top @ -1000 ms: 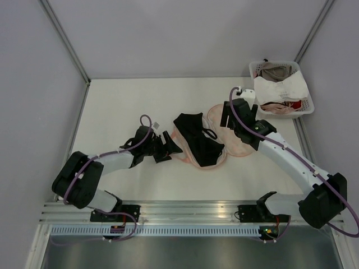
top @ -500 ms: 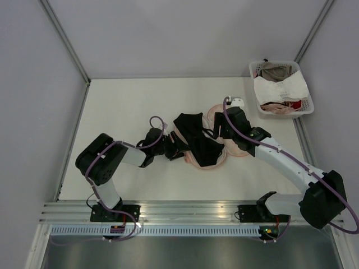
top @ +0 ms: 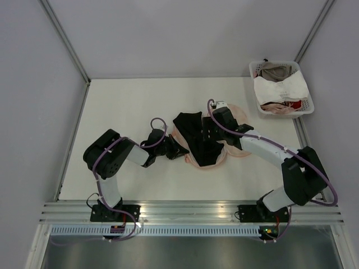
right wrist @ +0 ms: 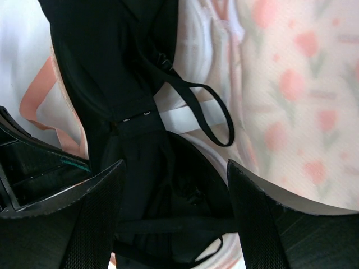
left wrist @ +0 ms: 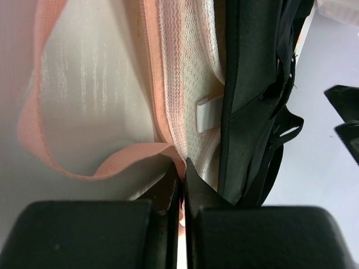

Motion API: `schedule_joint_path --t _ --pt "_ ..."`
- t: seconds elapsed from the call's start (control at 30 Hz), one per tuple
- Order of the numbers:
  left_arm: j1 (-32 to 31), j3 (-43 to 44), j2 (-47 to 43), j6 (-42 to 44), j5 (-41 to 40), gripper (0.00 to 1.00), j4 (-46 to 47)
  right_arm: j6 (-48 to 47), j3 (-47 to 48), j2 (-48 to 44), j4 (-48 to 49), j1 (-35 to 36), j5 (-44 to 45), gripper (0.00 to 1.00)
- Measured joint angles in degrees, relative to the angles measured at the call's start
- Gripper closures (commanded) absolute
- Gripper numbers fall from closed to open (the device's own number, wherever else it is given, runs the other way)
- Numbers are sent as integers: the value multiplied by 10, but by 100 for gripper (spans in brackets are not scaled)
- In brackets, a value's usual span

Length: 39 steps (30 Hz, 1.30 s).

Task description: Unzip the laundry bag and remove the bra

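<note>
The oval cream tulip-print laundry bag with pink edging (right wrist: 291, 84) lies open in the middle of the white desk (top: 123, 106), much of it hidden under the small black fabric bra (top: 197, 140). The left claw (left wrist: 180, 171) pinches the bag's pink edging. The right claw (right wrist: 175, 165) gapes wide over the bra, whose dark folds there are hard to make out.

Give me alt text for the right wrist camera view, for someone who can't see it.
The right gripper, wide open, hangs over a crumpled black fabric bra with thin straps, one strap looping outward. The bra lies on an opened cream padded laundry pouch printed with pink flowers, which fills the right of the view.
</note>
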Motion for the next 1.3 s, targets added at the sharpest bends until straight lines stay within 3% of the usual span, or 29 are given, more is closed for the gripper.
schedule_joint_path --t 0.3,0.43,0.57,0.73,0.83,0.93,1.0,1.3 --pt "0 0 0 0 1 98 0 -27 72 116 17 14 -47 22" --pt "0 0 0 0 1 98 0 -40 127 168 11 44 -35 25" --pt "0 -1 -3 0 1 98 -2 -48 170 209 -3 60 -11 35" --pt "1 -12 -26 0 1 98 -16 -52 192 247 -28 59 33 36" --pt "1 -16 -42 1 1 98 -24 -56 192 256 -40 59 50 46" --pt "2 -19 -56 1 1 98 -32 -62 192 259 -45 60 54 85" --pt "3 -20 -63 1 1 98 -33 -62 192 261 -46 61 54 99" --pt "6 -27 -71 1 4 98 -37 -59 176 220 -59 63 62 100"
